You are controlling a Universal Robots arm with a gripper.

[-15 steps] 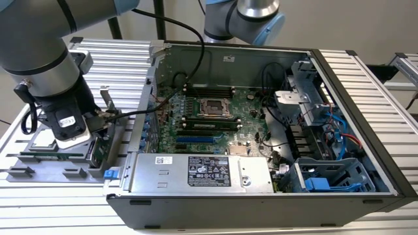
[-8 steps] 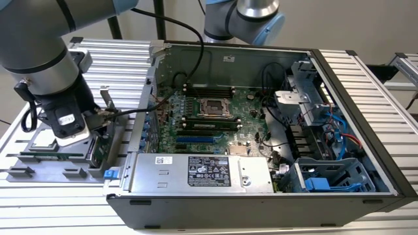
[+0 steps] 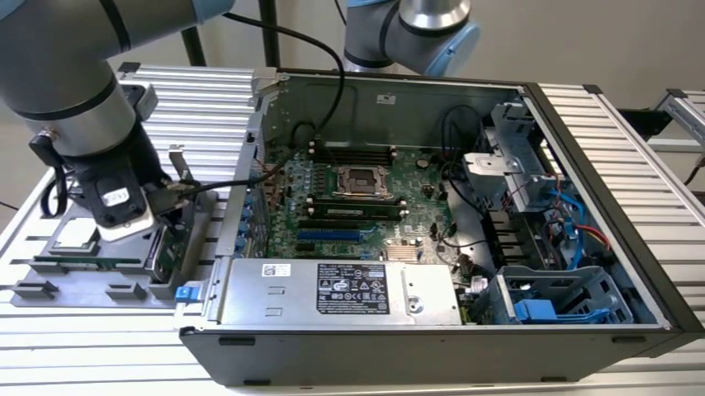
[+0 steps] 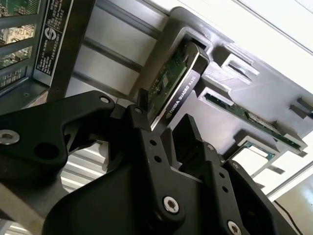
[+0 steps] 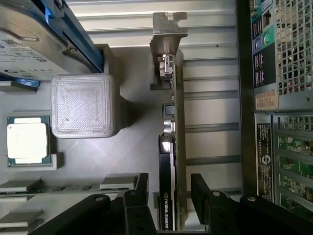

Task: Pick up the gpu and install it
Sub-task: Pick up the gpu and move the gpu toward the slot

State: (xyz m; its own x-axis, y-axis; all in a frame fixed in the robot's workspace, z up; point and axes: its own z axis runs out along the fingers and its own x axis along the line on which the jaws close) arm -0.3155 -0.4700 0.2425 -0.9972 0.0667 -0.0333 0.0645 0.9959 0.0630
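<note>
Black gripper (image 5: 169, 178) unclenched, straddling green-and-black gpu card (image 5: 172, 117), propped edge-up in grey plastic holder (image 5: 132, 147) at 9 o'clock of black case (image 3: 441, 363) for face-pinch access.

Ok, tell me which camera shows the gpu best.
First wrist view: the gpu stands on edge, seen along most of its length, straddled by the open hand. The second wrist view gives one edge partly behind the hand; the exterior view, a sliver beneath it.

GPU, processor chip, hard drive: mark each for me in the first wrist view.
gpu (image 5: 169, 147), first wrist view, on the card's narrow edge.
processor chip (image 5: 28, 141), first wrist view, middle of its silver lid.
hard drive (image 5: 24, 49), first wrist view, its labelled face.
</note>
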